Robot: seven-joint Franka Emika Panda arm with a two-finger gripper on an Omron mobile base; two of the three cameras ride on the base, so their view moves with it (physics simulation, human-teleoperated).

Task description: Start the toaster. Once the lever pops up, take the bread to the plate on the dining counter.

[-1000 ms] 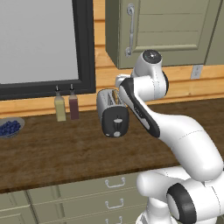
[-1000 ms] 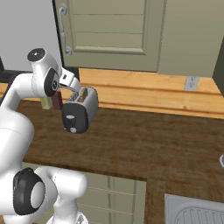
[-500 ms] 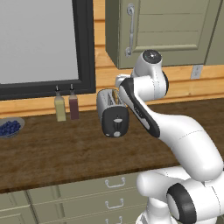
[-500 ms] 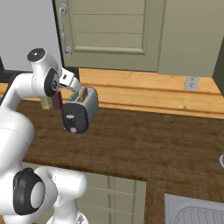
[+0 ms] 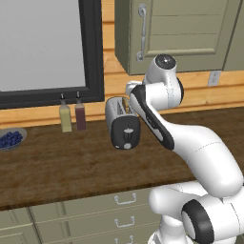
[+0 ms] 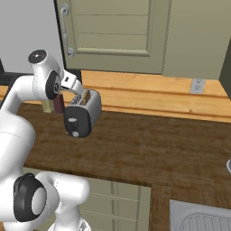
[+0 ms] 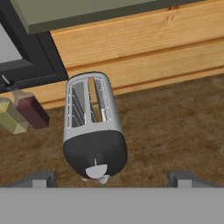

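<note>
The silver toaster stands on the wall counter, its black end panel with lever and knob turned toward me. In the hand view a tan slice of bread sits low in the right slot. My gripper hovers above the toaster's black end, open, with its fingertips far apart and nothing between them. In the base views the hand hangs above the toaster, near its black end. The plate and the dining counter are out of view.
Two bottles, one yellowish and one dark red, stand left of the toaster against the wall. A bowl of blueberries sits at the far left. A cabinet door hangs overhead. A sink corner lies at the lower right.
</note>
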